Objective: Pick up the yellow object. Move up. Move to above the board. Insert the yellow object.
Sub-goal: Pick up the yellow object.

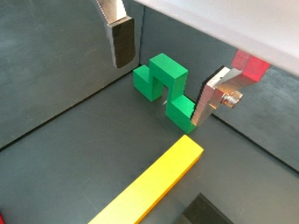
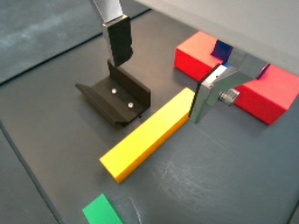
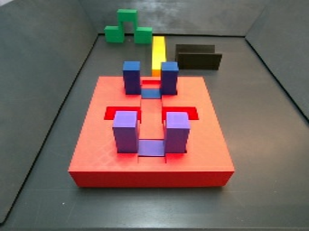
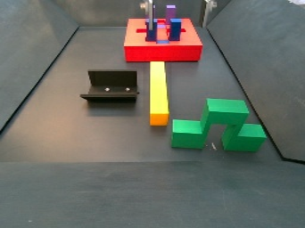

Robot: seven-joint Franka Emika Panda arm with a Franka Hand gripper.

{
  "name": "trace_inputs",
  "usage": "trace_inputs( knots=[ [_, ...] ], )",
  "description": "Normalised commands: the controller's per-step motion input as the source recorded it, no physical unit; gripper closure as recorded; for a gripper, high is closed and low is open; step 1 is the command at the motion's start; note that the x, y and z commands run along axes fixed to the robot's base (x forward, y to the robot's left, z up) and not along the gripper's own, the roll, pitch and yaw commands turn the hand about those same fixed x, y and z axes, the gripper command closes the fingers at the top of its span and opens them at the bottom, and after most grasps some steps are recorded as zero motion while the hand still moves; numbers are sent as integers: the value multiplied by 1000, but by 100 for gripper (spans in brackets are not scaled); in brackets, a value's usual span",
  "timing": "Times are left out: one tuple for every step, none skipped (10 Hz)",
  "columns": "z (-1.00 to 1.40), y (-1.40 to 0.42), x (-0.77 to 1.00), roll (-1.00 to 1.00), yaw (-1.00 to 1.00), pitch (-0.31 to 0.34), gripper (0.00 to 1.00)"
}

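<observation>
Nearest the lens in a side view sat the large flat red square board (image 3: 151, 158), its four blue-purple upright posts (image 3: 126, 132) standing in two pairs around recessed slots. Beyond its far edge lay the long plain yellow-orange rectangular bar (image 3: 158, 50), flat on the dark grey floor (image 3: 259, 117), with its near end just beside the board. To the left of the bar's far end stood the green stepped blocks (image 3: 125, 25), near the back wall; to its right stood the dark L-shaped fixture (image 3: 198, 57), close to the bar but apart from it.

The two-finger gripper (image 2: 162, 68) hung above the floor with its jaws spread wide and nothing between them. In a wrist view one flat silver finger (image 2: 118, 38) showed over the fixture (image 2: 117, 99), while its partner (image 2: 211, 94) stood at the bar's (image 2: 149, 134) end, toward the board (image 2: 243, 77). That finger did not touch the bar. The bar lay between the fixture and the green blocks (image 4: 218, 125) in a side view.
</observation>
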Motion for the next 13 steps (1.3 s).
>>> trace_inputs(
  knots=[
    [-486, -511, 631, 0, 0, -39, 0],
    [-857, -340, 531, -39, -97, -194, 0],
    [-883, -366, 534, -43, -123, -203, 0],
    [-837, -343, 360, -49, -109, -221, 0],
    [-854, -143, 266, -57, -117, -183, 0],
    [-877, -11, 26, -51, -137, -161, 0],
    [-869, 0, 0, -77, -74, -144, 0],
    [-866, 0, 0, -90, -83, -130, 0],
    [-717, 0, -6, -143, -74, -101, 0],
    [-663, 0, 0, -166, -26, -99, 0],
    [-689, 0, 37, -163, -11, -111, 0],
    [-663, 0, 0, -164, -9, -123, 0],
    [-609, 0, 17, -154, -34, -93, 0]
  ],
)
